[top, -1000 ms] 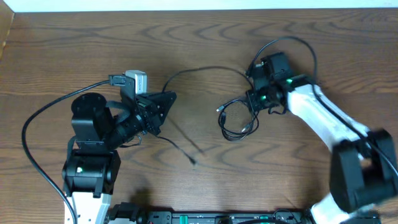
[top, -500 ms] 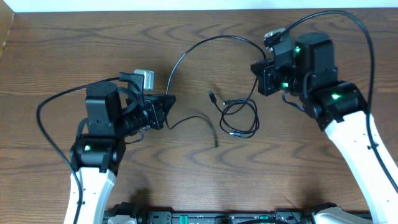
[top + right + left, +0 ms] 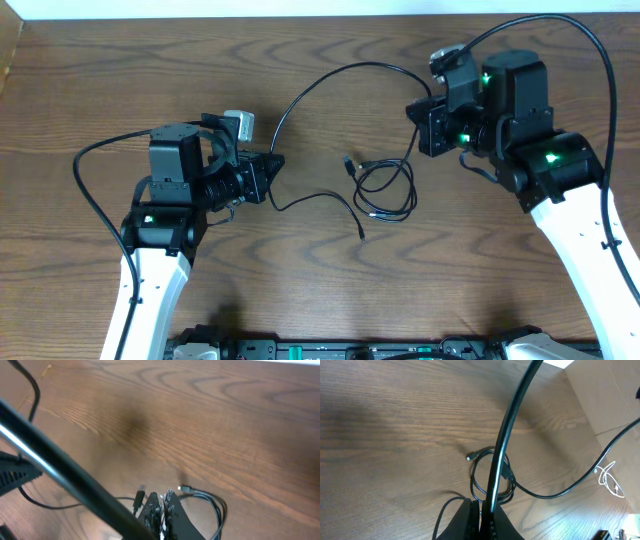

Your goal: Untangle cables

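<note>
A long thin black cable (image 3: 330, 72) arcs between my two grippers. The left gripper (image 3: 275, 163) is shut on it; in the left wrist view the cable (image 3: 512, 410) rises from the closed jaws (image 3: 482, 516). Its loose tail (image 3: 330, 198) trails across the table to a plug end (image 3: 360, 234). My right gripper (image 3: 413, 112) is shut where the arc's other end arrives; in its wrist view the cable (image 3: 65, 467) crosses close in front of the closed gripper (image 3: 162, 504). A small black coil (image 3: 388, 190) (image 3: 492, 482) (image 3: 216, 510) lies below it, with plug ends (image 3: 347, 160) (image 3: 140, 495) showing.
Thick black robot cables loop beside the left arm (image 3: 85, 170) and over the right arm (image 3: 590, 60). The wooden table's far edge (image 3: 300, 15) runs along the top. A black equipment rail (image 3: 350, 350) sits at the near edge.
Over the last second both arms shifted and the right gripper drew up, raising the cable into a taller arc. The tail's plug end slid rightward on the table.
</note>
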`<state>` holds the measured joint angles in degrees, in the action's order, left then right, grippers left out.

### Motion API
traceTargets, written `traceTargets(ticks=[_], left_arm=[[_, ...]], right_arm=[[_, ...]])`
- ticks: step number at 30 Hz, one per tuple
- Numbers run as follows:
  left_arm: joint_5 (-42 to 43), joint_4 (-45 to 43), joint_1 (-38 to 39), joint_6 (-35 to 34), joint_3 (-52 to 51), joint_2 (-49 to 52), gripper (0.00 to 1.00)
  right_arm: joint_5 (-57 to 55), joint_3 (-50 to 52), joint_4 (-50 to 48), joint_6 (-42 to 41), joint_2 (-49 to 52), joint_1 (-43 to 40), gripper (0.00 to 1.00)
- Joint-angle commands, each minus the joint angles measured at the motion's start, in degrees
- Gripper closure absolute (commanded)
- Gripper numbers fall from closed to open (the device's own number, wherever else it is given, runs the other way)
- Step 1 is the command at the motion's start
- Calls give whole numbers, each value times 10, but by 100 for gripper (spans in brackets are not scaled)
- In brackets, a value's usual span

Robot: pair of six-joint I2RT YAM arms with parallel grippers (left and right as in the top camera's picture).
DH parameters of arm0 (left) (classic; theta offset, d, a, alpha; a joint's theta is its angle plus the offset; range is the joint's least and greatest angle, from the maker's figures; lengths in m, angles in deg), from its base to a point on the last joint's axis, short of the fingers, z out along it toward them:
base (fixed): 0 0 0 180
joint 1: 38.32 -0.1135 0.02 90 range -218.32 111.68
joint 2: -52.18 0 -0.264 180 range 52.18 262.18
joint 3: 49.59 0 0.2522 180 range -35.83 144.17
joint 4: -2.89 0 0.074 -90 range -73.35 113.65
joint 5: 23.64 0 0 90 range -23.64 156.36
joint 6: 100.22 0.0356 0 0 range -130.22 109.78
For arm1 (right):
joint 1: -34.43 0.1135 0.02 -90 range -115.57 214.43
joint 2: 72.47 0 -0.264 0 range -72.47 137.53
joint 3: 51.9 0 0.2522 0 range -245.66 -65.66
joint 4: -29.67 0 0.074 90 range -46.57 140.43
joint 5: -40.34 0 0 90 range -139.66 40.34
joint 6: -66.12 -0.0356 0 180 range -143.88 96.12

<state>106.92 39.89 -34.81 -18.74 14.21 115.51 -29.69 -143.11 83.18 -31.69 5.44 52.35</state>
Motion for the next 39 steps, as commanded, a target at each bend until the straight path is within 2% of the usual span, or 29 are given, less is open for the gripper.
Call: traceTargets(ticks=[1, 2, 3, 4, 5, 6, 8, 10, 11, 13, 14, 22, 32, 37, 39], left_arm=[[-1, -2, -2, 12, -2, 0, 92], [-1, -2, -2, 12, -2, 0, 92], [-1, -2, -2, 12, -2, 0, 92], [-1, -2, -2, 12, -2, 0, 91], [-1, -2, -2, 12, -2, 0, 92], [-1, -2, -2, 12, -2, 0, 92], [8, -2, -2, 12, -2, 0, 92], [20, -6, -2, 12, -2, 0, 92], [29, -10, -2, 12, -2, 0, 91], [51, -22, -2, 12, -2, 0, 91], [62, -30, -2, 12, -2, 0, 92], [131, -73, 18, 10, -2, -1, 92], [128, -86, 106, 10, -2, -1, 91], [123, -99, 114, 10, -2, -1, 92], [104, -99, 114, 10, -2, -1, 92]], right_arm=[[-6, -12, 22, 33, 1, 2, 97], [-12, -12, 31, 41, 4, 2, 84], [-25, -11, 39, 42, 7, 2, 62], [-37, -11, 46, 43, 9, 2, 70], [-49, -11, 52, 43, 12, 2, 74], [-54, -11, 55, 43, 14, 2, 71], [-54, -11, 58, 52, 16, 2, 44], [-51, -11, 58, 65, 18, 3, 50], [-40, -11, 59, 82, 18, 3, 50], [-8, -11, 60, 118, 22, 9, 37], [3, -11, 61, 130, 24, 12, 34], [55, -11, 64, 221, 88, 48, 28], [55, -11, -27, 227, 190, 77, 27], [50, -11, -30, 227, 210, 77, 28], [52, -12, -21, 227, 209, 77, 33]])
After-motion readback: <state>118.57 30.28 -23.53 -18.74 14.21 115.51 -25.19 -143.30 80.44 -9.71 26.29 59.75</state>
